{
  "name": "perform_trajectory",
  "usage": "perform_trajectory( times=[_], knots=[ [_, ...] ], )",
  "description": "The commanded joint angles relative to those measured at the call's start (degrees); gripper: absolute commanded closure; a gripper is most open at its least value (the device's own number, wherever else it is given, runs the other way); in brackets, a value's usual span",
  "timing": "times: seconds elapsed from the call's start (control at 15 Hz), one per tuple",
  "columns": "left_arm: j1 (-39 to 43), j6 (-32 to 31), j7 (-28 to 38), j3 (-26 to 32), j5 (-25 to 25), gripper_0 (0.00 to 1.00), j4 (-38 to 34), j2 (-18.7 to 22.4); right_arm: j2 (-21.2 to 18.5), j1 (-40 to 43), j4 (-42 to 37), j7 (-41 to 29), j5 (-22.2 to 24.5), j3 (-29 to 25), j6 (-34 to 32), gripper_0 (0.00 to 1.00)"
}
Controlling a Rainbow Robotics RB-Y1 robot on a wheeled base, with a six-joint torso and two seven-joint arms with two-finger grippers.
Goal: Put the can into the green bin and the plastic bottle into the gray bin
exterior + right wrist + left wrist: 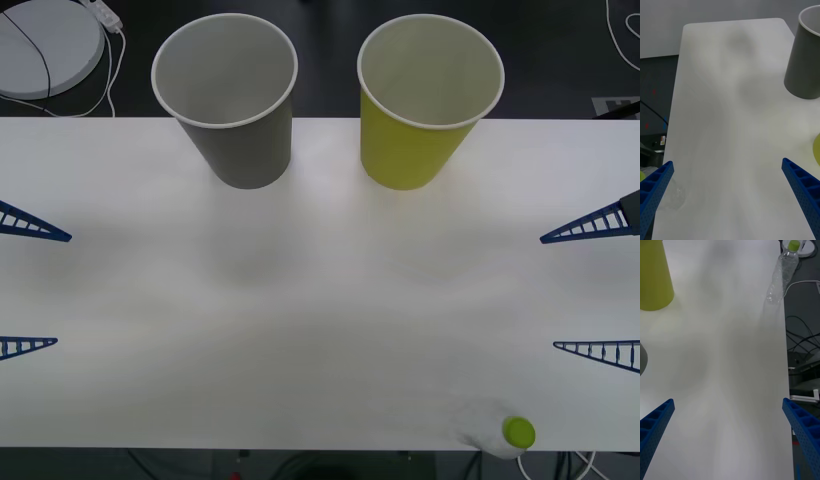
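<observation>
The big white desk has the gray bin just left of the middle of the far edge and the green bin just right of it, both standing up. The left pincer and the right pincer wait at the sides, wide open and holding nothing. The little plastic bottle stands right at the near edge on the right, so a small bump could knock it off.
</observation>
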Motion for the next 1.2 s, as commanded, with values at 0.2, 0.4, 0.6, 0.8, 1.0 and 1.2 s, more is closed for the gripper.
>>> perform_trajectory(
  times=[0.2, 0.4, 0.6, 0.8, 1.0, 1.2],
  knots=[
    [0.00, 0.00, 0.00, 0.00, 0.00, 0.00, 0.00, 0.00, 0.00, 0.00, 0.00, 0.00, 0.00, 0.00, 0.00, 0.00],
    [0.00, 0.00, 0.00, 0.00, 0.00, 0.00, 0.00, 0.00, 1.85, 0.97, 0.70, -0.26, -3.08, 1.41, -0.88, 0.00],
    [0.00, 0.00, 0.00, 0.00, 0.00, 0.00, 0.00, 0.00, 2.02, 0.97, 1.85, 0.79, -3.87, 1.23, -2.55, 0.00],
    [0.00, 0.00, 0.00, 0.00, 0.00, 0.00, 0.00, 0.00, 3.43, 0.97, 5.01, 2.29, -4.04, -0.62, -8.09, 0.00],
    [0.00, 0.00, 0.00, 0.00, 0.00, 0.00, 0.00, 0.00, 4.31, 0.97, 9.05, 4.39, -4.39, -1.93, -12.30, 0.00],
    [0.00, 0.00, 0.00, 0.00, 0.00, 0.00, 0.00, 0.00, 4.31, 2.20, 13.36, 11.78, -7.21, -2.02, -12.57, 0.00]
  ],
)
